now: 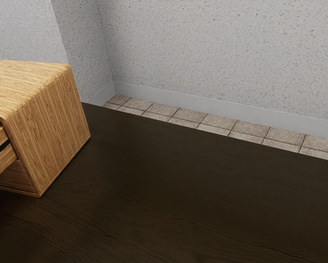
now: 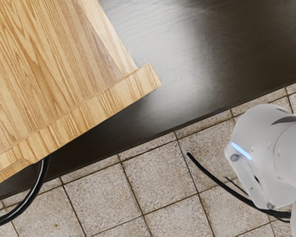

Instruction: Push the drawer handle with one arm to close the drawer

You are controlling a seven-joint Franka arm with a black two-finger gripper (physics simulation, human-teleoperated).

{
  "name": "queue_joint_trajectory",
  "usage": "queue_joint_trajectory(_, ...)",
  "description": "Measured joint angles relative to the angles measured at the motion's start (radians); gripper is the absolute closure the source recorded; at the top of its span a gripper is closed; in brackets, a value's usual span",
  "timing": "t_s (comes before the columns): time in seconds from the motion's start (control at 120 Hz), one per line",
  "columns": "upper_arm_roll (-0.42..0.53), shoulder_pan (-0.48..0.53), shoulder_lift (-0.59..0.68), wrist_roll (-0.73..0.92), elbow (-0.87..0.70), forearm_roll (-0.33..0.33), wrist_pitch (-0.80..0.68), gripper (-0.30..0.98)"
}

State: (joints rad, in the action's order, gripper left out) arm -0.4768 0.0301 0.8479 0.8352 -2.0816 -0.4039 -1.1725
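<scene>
Dark surface (image 1: 180,192), drawer (image 1: 0,164) jutting open

It sticks out of a wooden cabinet (image 1: 54,129) at the exterior view's left edge. Lower left in the wrist view curves the black handle (image 2: 41,179). Whether the jaws are wide or narrow, or touching it, I cannot tell.

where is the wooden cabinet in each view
Exterior view: at the left edge, cut off by it, a drawer pulled out of the cabinet.
Wrist view: cabinet beside the curved black handle, apart from the white arm.
Shared landmark: the dark table.
</scene>
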Motion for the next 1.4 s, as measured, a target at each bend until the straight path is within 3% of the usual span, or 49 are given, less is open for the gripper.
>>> queue_joint_trajectory(0.133,-0.007,0.021,-0.003,-0.082,0.025,0.009,-0.009,0.00)
queue_joint_trajectory(0.242,0.032,0.194,-0.029,-0.170,0.016,0.051,-0.060,0.00)
queue_joint_trajectory(0.333,0.065,0.243,-0.042,-0.223,0.007,0.094,-0.120,0.02)
queue_joint_trajectory(0.442,0.110,0.303,-0.034,-0.292,-0.073,0.125,-0.207,0.12)
queue_joint_trajectory(0.608,0.122,0.341,-0.026,-0.392,-0.137,0.130,-0.337,0.45)
queue_joint_trajectory(0.775,0.095,0.347,-0.005,-0.481,-0.153,0.071,-0.395,0.66)
queue_joint_trajectory(0.908,0.053,0.340,-0.004,-0.523,-0.182,-0.021,-0.418,0.73)
queue_joint_trajectory(1.025,-0.040,0.293,-0.010,-0.524,-0.179,-0.082,-0.434,0.76)
queue_joint_trajectory(1.4,-0.172,0.273,-0.027,-0.476,-0.188,-0.119,-0.418,0.78)
